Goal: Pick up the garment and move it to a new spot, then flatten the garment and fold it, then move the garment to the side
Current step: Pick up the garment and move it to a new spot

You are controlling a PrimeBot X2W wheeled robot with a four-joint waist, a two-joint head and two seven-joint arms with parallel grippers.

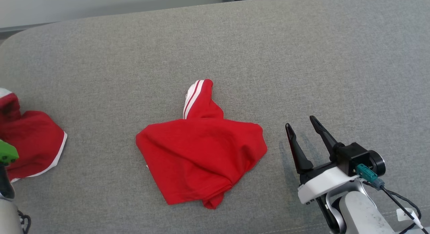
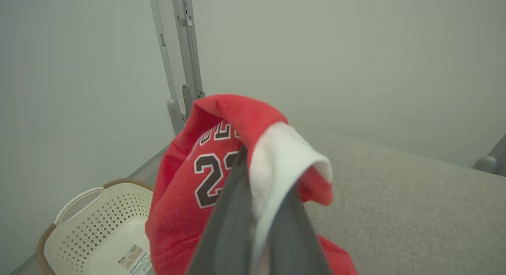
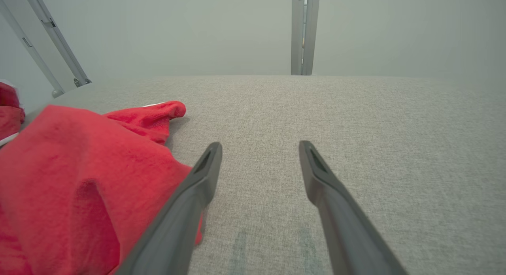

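Left wrist view: a red basketball jersey (image 2: 182, 204) with white trim and dark numerals is being gripped by the left gripper (image 2: 265, 168), its two dark fingers pressed fully together on a fold of the white-edged cloth. A cream perforated plastic laundry basket (image 2: 99, 223) is being shown beyond the hanging cloth, beside the wide grey fabric-covered surface (image 1: 302, 59). In the head view the jersey is being seen at that surface's left edge. This is judged to be the pick-up stage, the cloth bunching because it is being held by a single pinch. A second crumpled red garment with a white-striped band (image 1: 201, 153) is lying at the surface's middle. Near its right side, the right gripper (image 1: 300, 122) is being held wide open and empty over bare fabric, apparently in readiness for the flattening.
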